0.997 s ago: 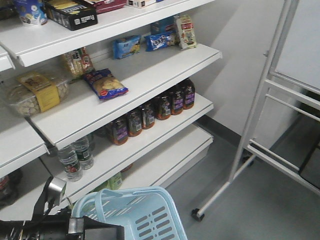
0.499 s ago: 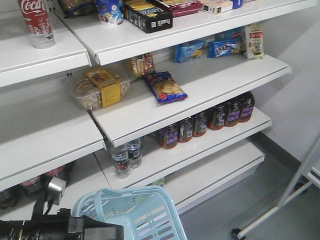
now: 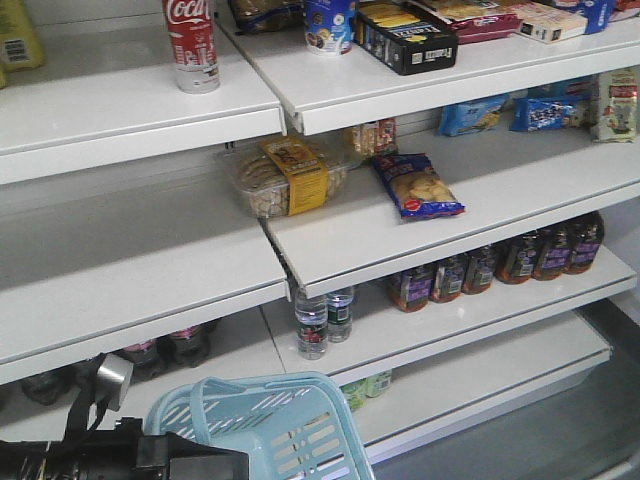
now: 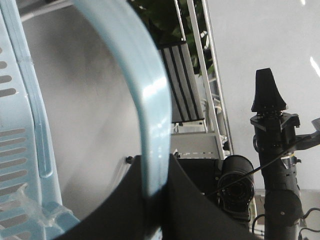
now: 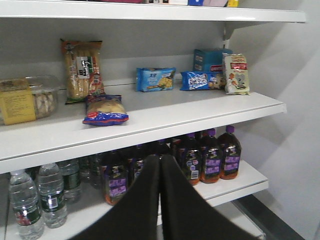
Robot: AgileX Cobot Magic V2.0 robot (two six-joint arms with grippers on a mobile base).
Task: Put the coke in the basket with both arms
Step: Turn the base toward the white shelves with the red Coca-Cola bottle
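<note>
My left hand (image 4: pixel 157 167) is clenched on the hoop handle (image 4: pixel 150 100) of the basket (image 3: pixel 290 430). My right hand (image 5: pixel 160 162) has its fingers pressed together on nothing, with dark bottles (image 5: pixel 210 155) just beyond it. The coke (image 3: pixel 192 45) stands upright on the top shelf (image 3: pixel 120 110), well above the left hand.

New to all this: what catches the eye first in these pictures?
A red Coca-Cola can stands on the upper left shelf. Low down, the left gripper is clamped on the handle of a light blue basket, while the right gripper is shut and empty.
</note>
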